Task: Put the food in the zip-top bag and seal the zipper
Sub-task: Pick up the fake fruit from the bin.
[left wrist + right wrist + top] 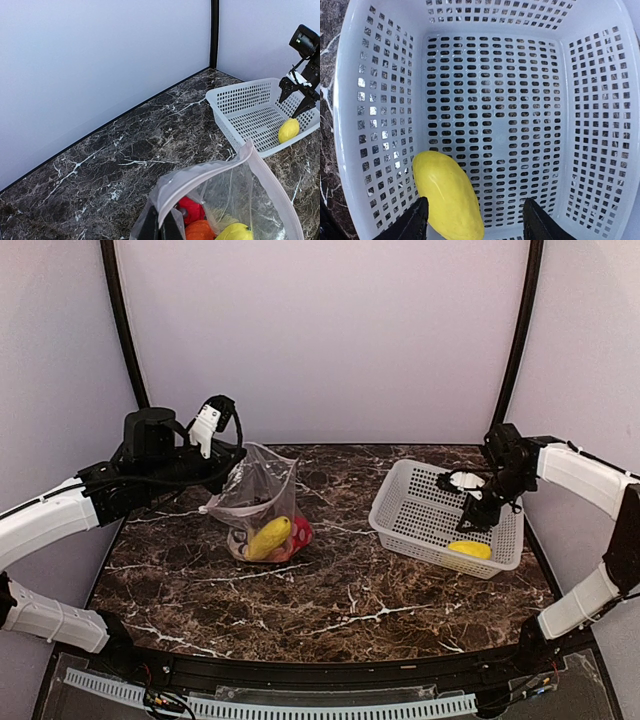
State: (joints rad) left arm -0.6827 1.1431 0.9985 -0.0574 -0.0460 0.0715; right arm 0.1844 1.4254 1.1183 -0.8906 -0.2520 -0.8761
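Note:
The clear zip-top bag (262,490) stands left of centre, its mouth held up. My left gripper (161,226) is shut on the bag's rim by the pinkish-white zipper strip (210,175). Inside the bag I see a yellow piece (270,536), a red piece (192,209) and an orange-red round one (200,231). One yellow piece (447,195) lies in the white basket (410,502) near its front corner. My right gripper (474,220) is open and hovers over the basket, its left finger beside the yellow piece, not touching it. The cabbage and grapes are hidden.
The basket sits at the right of the marble table (330,590), also seen in the left wrist view (240,100). Pale walls stand behind and at both sides. The right arm (580,475) reaches in from the right edge.

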